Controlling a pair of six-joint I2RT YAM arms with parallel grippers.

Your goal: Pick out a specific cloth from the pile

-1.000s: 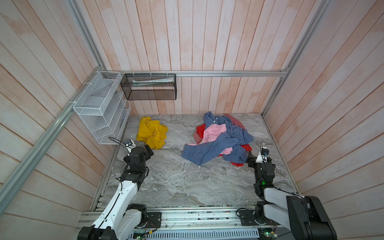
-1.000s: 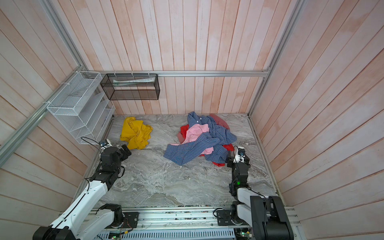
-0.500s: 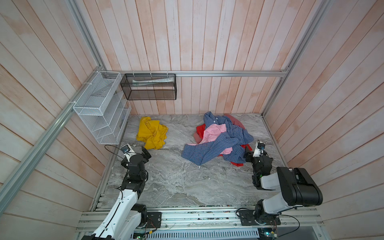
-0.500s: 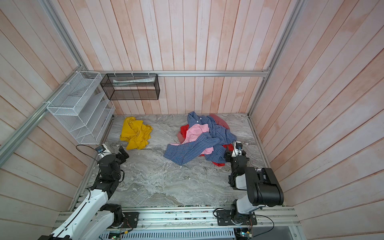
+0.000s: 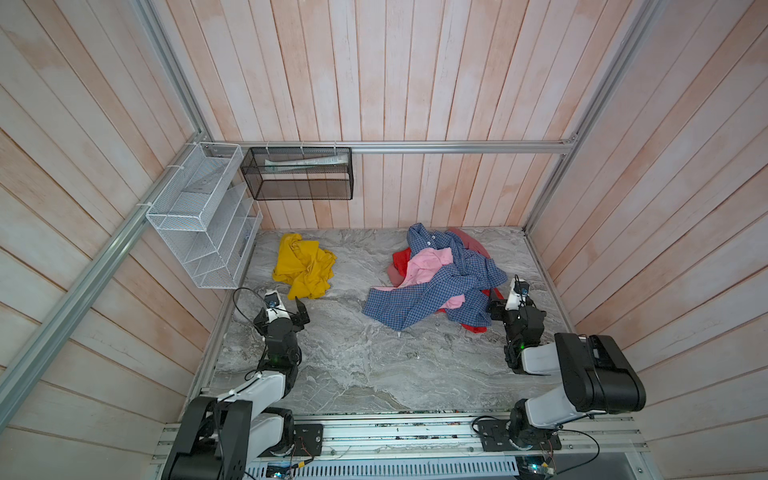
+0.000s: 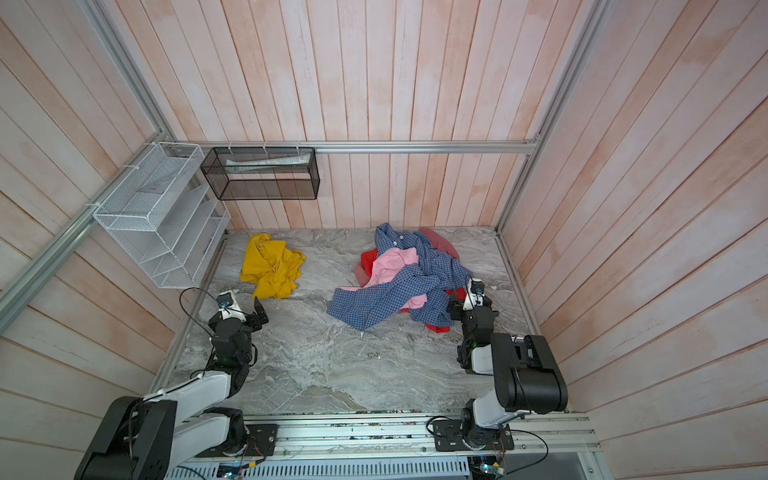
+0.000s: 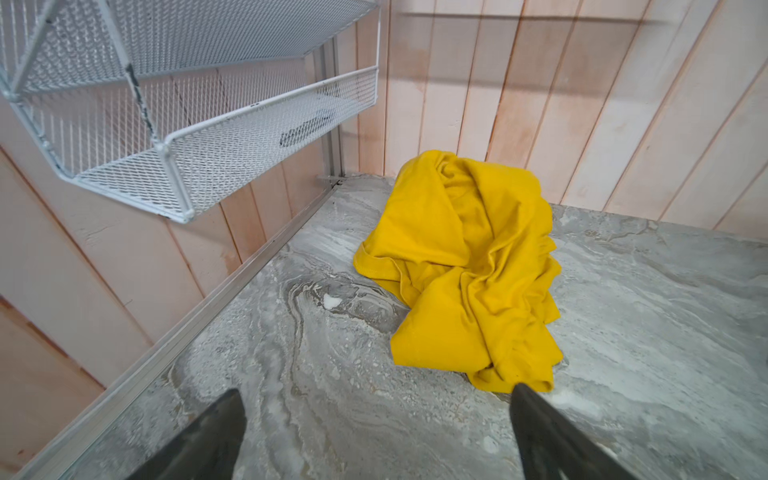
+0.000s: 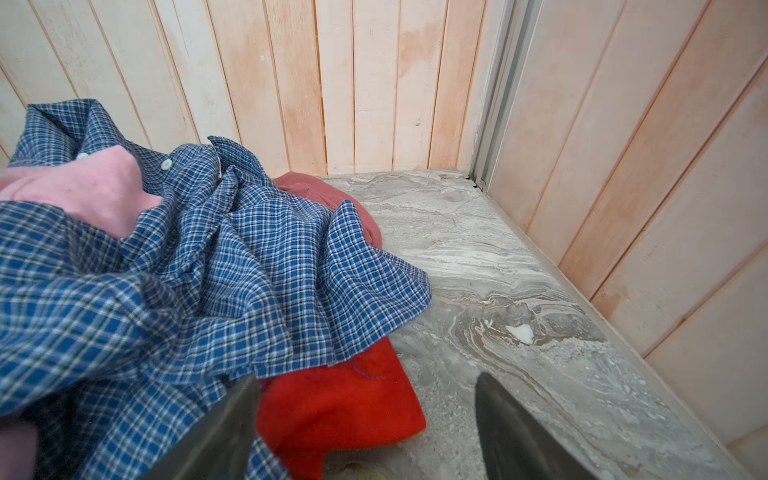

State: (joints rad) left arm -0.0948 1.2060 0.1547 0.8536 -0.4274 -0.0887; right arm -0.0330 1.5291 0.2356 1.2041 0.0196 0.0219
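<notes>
The cloth (image 5: 305, 266) (image 6: 272, 266) is a crumpled mustard-yellow shirt lying alone at the back left of the marble table; its print is hidden in the folds. My left gripper (image 5: 291, 311) (image 7: 376, 390) stands open just in front of it, with one finger close to the near hem of the cloth (image 7: 465, 270) and nothing between the jaws. The pile (image 5: 440, 278) (image 6: 407, 282) lies at the back right: a blue checked shirt over pink and red pieces. My right gripper (image 5: 505, 307) (image 8: 368, 376) is open at the near right edge of the pile (image 8: 166, 270), with a red corner lying loose between its jaws.
A white wire rack (image 5: 199, 220) hangs on the left wall above the table's left edge, close over my left gripper. A black mesh basket (image 5: 297, 174) hangs on the back wall. Wooden walls close in the marble table (image 5: 374, 357) on three sides.
Both arms have shifted at the elbows. The right gripper has edged left against the pile. The left gripper has shifted slightly near the yellow cloth. No garment has moved.
</notes>
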